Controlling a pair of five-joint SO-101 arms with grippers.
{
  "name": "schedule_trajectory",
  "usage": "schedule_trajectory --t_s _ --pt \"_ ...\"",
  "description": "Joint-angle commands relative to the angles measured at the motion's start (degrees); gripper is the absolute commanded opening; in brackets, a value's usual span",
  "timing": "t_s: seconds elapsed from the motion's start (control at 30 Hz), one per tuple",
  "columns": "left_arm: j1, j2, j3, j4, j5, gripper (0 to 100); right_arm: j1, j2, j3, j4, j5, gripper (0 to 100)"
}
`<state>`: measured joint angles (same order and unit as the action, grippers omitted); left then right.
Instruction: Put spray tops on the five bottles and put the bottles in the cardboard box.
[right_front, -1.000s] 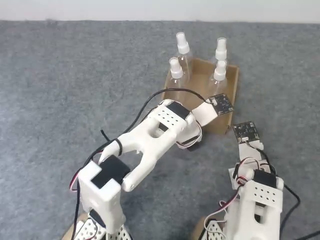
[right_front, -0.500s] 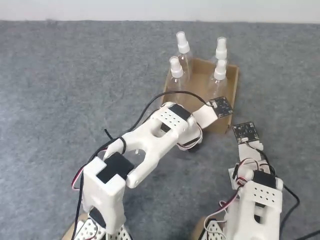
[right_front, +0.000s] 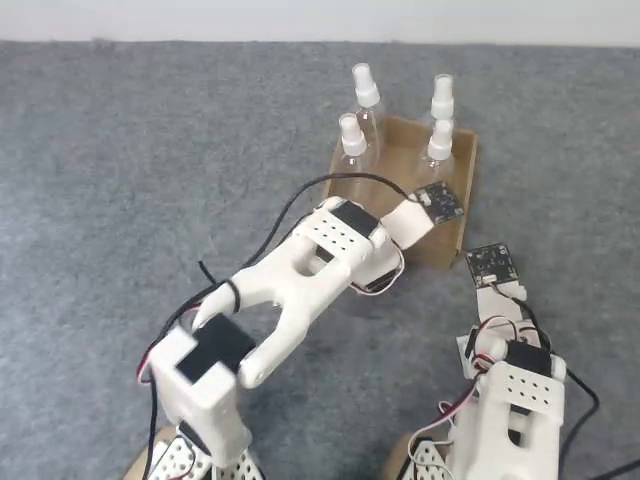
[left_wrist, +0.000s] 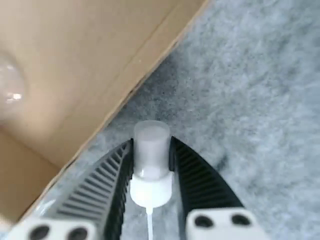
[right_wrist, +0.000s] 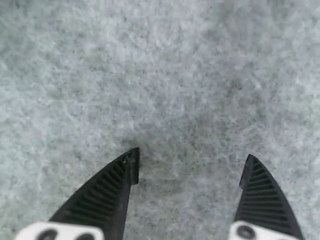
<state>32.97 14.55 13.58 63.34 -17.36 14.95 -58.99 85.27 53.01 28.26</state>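
Left jaws: the left gripper (left_wrist: 151, 145) is clamped on a spray top (left_wrist: 151, 167), one ribbed black finger pressing each side of its clear cap and white collar.
Spray top: it lies on its side between the fingers, and a thin white tube runs back from the collar. I cannot tell whether there is a bottle around that tube.
Beside the left jaws: the outer wall of the cardboard box (left_wrist: 75, 75) is just beside the held top. Grey carpet (left_wrist: 250, 75) lies under the gripper.
Right jaws: the right gripper (right_wrist: 192, 157) has its fingers wide apart with nothing between them, held low over bare carpet.
Left arm: in the high view the left arm (right_front: 300, 275) stretches from the near edge of the table to the near wall of the box. Its wrist hides the gripper from above.
Right arm: the right arm (right_front: 510, 390) is folded near the lower right, well apart from the box.
Bottles: four clear bottles with white spray tops stand upright at the box. The near-left bottle (right_front: 351, 150) and near-right bottle (right_front: 438, 150) are inside it. The far-left bottle (right_front: 366, 95) and far-right bottle (right_front: 441, 100) are at its far edge, and I cannot tell whether they are inside it.
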Motion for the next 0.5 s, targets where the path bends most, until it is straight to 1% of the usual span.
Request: schedule_trajectory --t_s 0.0,0.1,0.27,0.37,0.47 --pt "0.09 -10.73 -2.24 3.96 2.64 8 0.40 -1.45 0.00 -1.01 -0.53 27.4" --pt "0.00 -16.70 -2.24 7.47 4.13 8 0.40 -1.45 0.00 -0.92 -0.62 27.4" --pt "-1.41 -28.92 -1.10 12.92 4.22 8 0.22 -1.45 0.79 -1.27 -0.62 27.4" --pt "-3.16 -38.51 2.77 13.36 4.22 8 0.22 -1.45 0.97 -1.36 -0.62 27.4" --pt "-6.68 -49.05 7.60 13.27 4.31 8 0.22 -1.45 0.88 -1.36 -0.62 27.4"
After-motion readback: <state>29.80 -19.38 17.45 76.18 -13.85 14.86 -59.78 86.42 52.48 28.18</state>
